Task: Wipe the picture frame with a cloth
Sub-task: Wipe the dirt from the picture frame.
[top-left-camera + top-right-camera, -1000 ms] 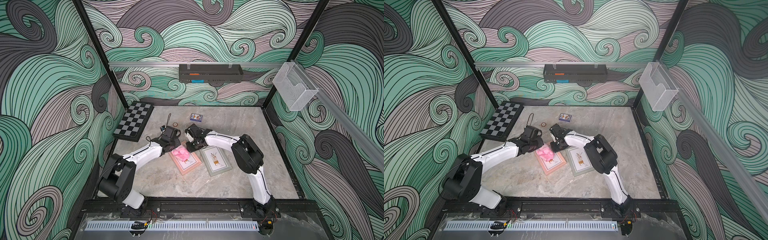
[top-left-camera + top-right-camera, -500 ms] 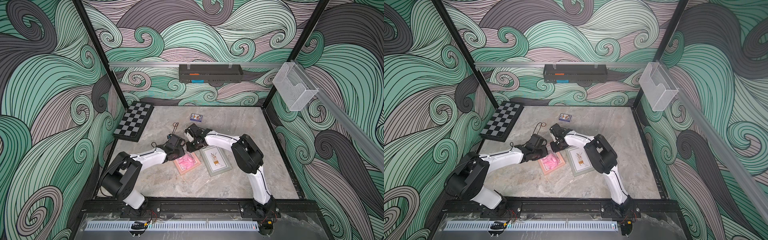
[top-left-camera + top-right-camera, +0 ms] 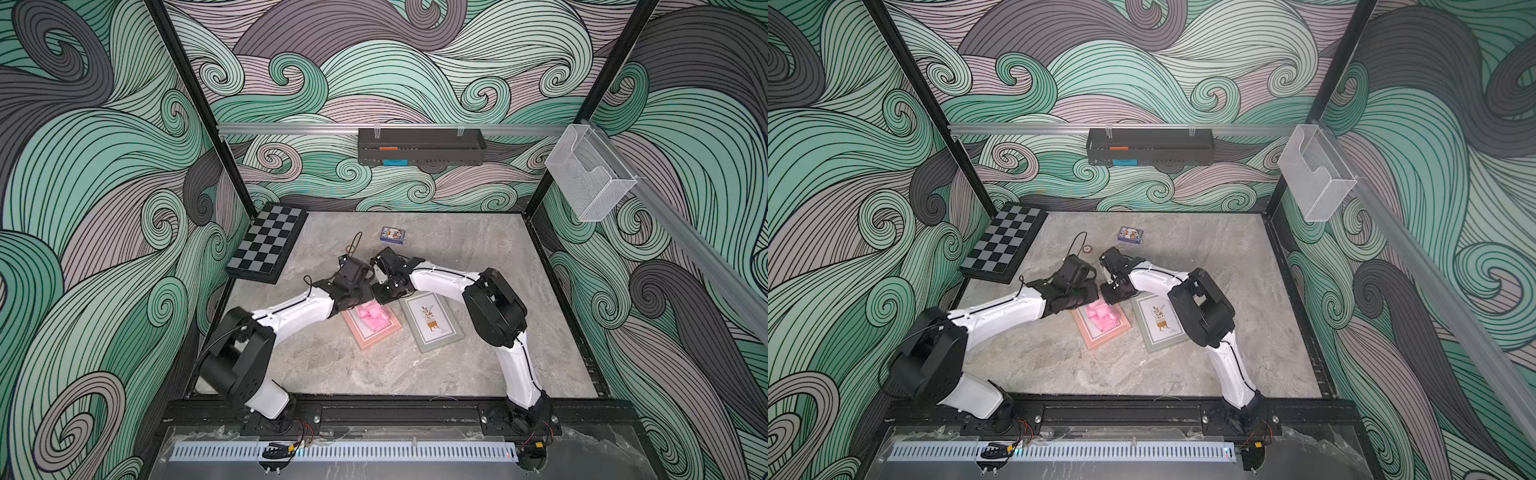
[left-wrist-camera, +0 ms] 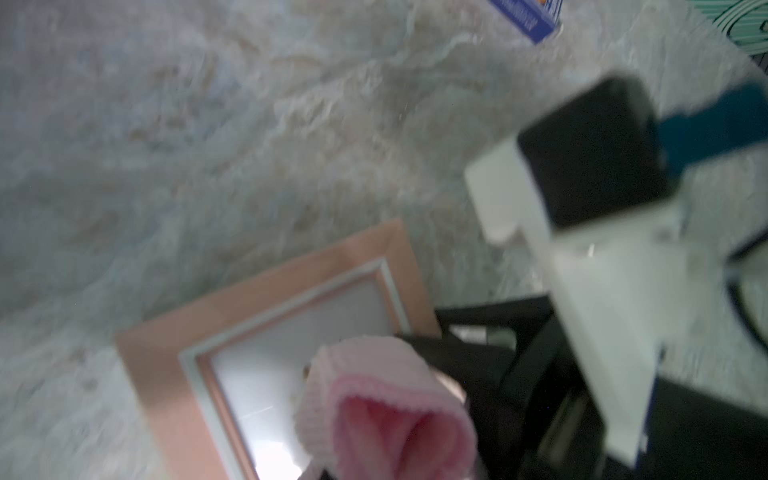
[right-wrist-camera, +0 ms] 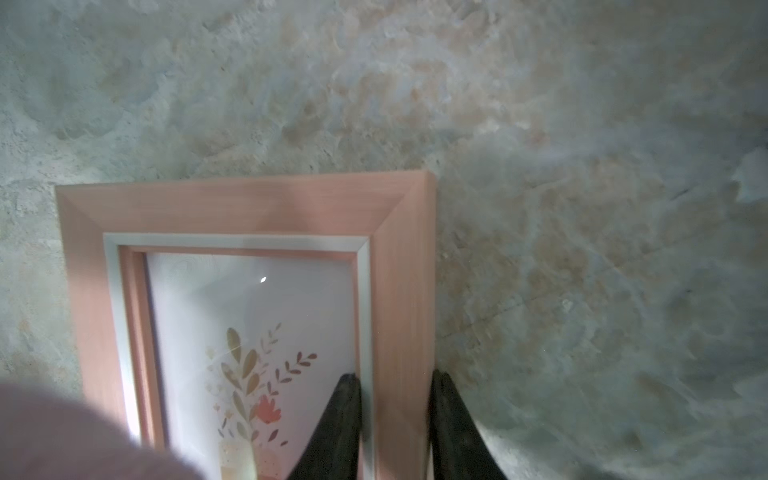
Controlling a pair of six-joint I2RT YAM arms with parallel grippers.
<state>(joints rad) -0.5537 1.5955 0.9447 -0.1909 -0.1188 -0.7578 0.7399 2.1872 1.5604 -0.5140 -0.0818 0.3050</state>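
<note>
**A:** Walls (image 3: 104,166) with green and grey waves stand around a grey stone table (image 3: 332,370). What is on it?

**B:** The biggest things are two white and black arms. The left arm (image 3: 291,311) and the right arm (image 3: 494,307) rise from the near edge, bend toward each other, and their ends almost meet near the middle.

**A:** And after the arms?

**B:** A chessboard (image 3: 268,243) lies in the far left corner, by the wall. Near the middle two frames lie flat, just beside each other. The grey frame (image 3: 434,322) is on the right arm's side and the pink frame (image 3: 380,337) is to its left. I cannot tell if they touch.

**A:** Where is the cloth?

**B:** The cloth (image 3: 374,316) is pink and bunched. It rests on the glass of the pink frame, on its far half, under the end of the left arm.

**A:** How do the grippers stand?

**B:** The left gripper (image 3: 362,302) is pressed together on the cloth, and a thick fold sticks out of it in the left wrist view. The right gripper (image 5: 395,386) pinches one side rail of the pink frame. One of its fingers (image 5: 340,415) is on the glass side, the other on the outer side, and both touch the rail.

**A:** Anything smaller?

**B:** A blue card box (image 3: 392,234) lies alone toward the far side, well apart from the frames.
</note>
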